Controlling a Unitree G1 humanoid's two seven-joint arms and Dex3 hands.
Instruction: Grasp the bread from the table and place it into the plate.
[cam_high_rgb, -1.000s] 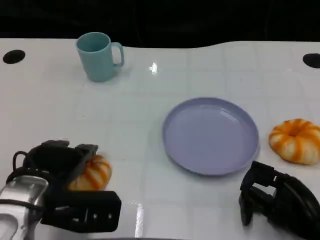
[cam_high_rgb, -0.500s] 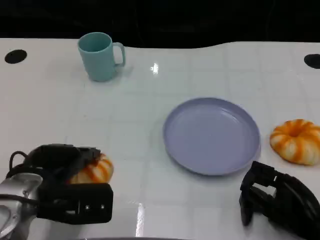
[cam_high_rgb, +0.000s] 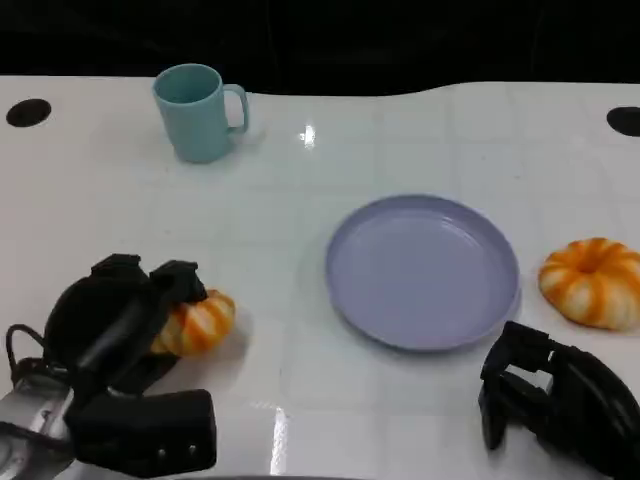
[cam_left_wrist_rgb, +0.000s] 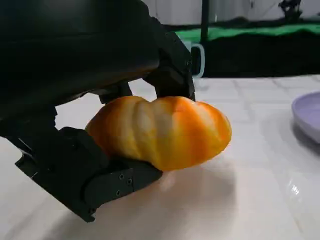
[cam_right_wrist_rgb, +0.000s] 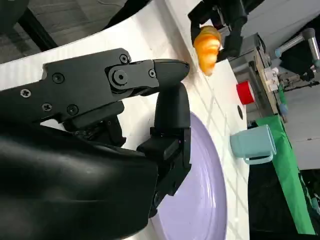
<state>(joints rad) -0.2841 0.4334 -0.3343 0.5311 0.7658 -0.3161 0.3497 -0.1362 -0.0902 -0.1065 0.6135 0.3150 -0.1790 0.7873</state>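
An orange-and-white striped bread (cam_high_rgb: 196, 324) is held by my left hand (cam_high_rgb: 120, 325) at the table's front left. In the left wrist view the bread (cam_left_wrist_rgb: 160, 131) sits between black fingers (cam_left_wrist_rgb: 172, 75) above and a thumb below, raised a little off the white surface. The lilac plate (cam_high_rgb: 421, 270) lies empty at the centre right. A second striped bread (cam_high_rgb: 592, 282) rests on the table to the right of the plate. My right hand (cam_high_rgb: 550, 402) hangs at the front right with its fingers curled, holding nothing. The right wrist view shows the plate (cam_right_wrist_rgb: 200, 200) and the held bread (cam_right_wrist_rgb: 206, 46).
A teal mug (cam_high_rgb: 199, 111) stands at the far left of the white table (cam_high_rgb: 300, 200). Two dark holes sit at the table's far corners, one of them (cam_high_rgb: 27, 112) on the left. A red object (cam_right_wrist_rgb: 245, 93) shows beyond the table in the right wrist view.
My left hand has closed around the bread and turned, and the bread has shifted slightly right and up. The right hand has not moved.
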